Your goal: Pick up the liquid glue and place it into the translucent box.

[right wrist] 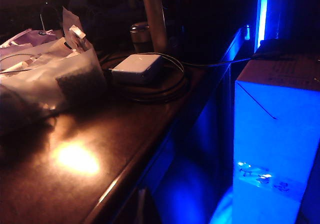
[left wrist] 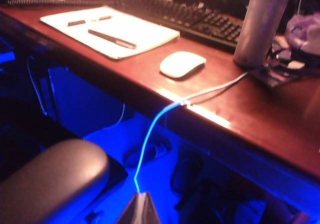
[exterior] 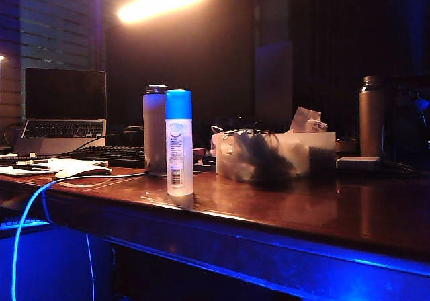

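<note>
The liquid glue (exterior: 179, 143) is a slim white bottle with a bright blue cap. It stands upright near the wooden table's front edge (exterior: 269, 244), just in front of a taller grey flask (exterior: 154, 130). The translucent box (exterior: 269, 154) sits to its right, with dark cables and papers inside; the right wrist view shows it too (right wrist: 45, 79). Neither arm appears in the exterior view. My left gripper (left wrist: 141, 204) hangs shut below the table's front edge, empty. My right gripper (right wrist: 141, 196) is a dark narrow wedge beside the table edge, tips together, holding nothing.
A laptop (exterior: 64, 109), keyboard (exterior: 111, 154), notepad with pens (left wrist: 107, 31) and white mouse (left wrist: 182, 64) fill the left side. A small white block (right wrist: 137, 68) and a bronze flask (exterior: 371, 116) stand right of the box. A cable (left wrist: 150, 134) hangs over the edge. A chair armrest (left wrist: 50, 179) is close.
</note>
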{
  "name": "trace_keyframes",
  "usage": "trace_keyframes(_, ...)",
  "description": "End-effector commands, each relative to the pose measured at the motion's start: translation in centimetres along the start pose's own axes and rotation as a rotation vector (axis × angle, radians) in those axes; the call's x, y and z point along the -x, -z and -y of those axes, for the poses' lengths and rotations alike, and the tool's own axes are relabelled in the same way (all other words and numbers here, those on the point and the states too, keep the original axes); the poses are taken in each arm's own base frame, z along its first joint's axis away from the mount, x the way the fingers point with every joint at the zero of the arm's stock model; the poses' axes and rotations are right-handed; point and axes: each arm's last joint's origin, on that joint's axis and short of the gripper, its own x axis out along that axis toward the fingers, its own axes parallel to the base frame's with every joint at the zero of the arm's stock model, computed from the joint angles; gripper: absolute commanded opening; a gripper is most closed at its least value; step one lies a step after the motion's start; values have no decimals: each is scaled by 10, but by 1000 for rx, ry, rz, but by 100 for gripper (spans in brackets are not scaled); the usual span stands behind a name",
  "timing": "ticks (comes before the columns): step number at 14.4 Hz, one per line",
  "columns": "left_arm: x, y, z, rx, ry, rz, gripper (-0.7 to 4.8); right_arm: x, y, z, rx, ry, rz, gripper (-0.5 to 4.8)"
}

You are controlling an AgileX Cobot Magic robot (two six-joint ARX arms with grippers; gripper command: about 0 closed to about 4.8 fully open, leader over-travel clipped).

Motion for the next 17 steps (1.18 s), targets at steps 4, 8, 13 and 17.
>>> trace_keyframes(4, 0, 4, 0, -50, 2, -38, -5, 0, 10, 1, 148, 4, -100, -1)
trace_keyframes(8, 6, -19, 2, 50, 30, 64, -5, 4, -20, -7, 26, -107, 81, -1)
trace_keyframes(13, 6, -100, 9, 24, 63, 148, -5, 5, -130, -26, 51, -67, 134, -1)
trace_keyframes(17, -67, -153, 26, -28, 455, -103, -5, -58, -200, -47, 152, -442, -57, -1)
